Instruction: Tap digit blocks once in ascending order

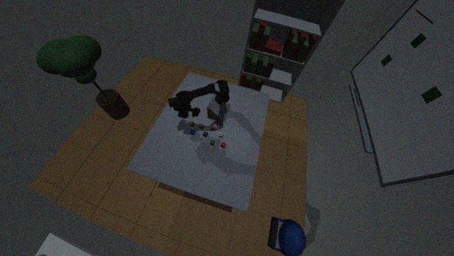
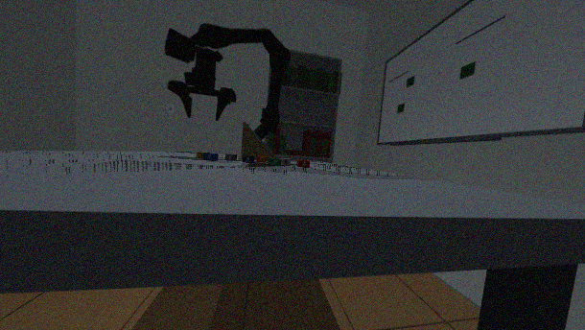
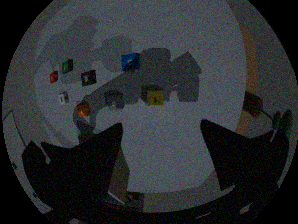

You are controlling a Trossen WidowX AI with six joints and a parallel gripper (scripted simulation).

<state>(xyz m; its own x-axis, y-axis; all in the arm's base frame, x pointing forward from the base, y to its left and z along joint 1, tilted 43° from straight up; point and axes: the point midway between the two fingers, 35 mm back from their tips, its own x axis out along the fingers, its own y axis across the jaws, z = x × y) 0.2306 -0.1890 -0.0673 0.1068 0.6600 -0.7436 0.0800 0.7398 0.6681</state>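
My gripper (image 1: 189,115) (image 2: 203,118) (image 3: 162,125) is open and empty, pointing down well above the table. In the wrist view a yellow block (image 3: 155,97) (image 1: 190,123) lies just beyond the gap between the fingertips. A dark grey block (image 3: 114,98) (image 1: 201,126) and an orange block (image 3: 83,109) (image 1: 213,127) lie to its left. A blue block (image 3: 130,61) (image 1: 192,132), a black block (image 3: 88,78) (image 1: 205,134) and a green block (image 3: 67,66) (image 1: 212,142) lie farther up. A white block (image 3: 63,97) (image 1: 221,135) and a red block (image 3: 54,76) (image 1: 223,144) (image 2: 302,163) are far left. Digits are too dim to read.
The pale table top (image 1: 171,160) (image 2: 336,197) carries the arm's base and a brown wedge-shaped thing (image 2: 252,143) beside it. Arm shadows fall across several blocks. A shelf (image 1: 288,26), a potted plant (image 1: 113,104) and a blue chair (image 1: 292,237) stand around the table.
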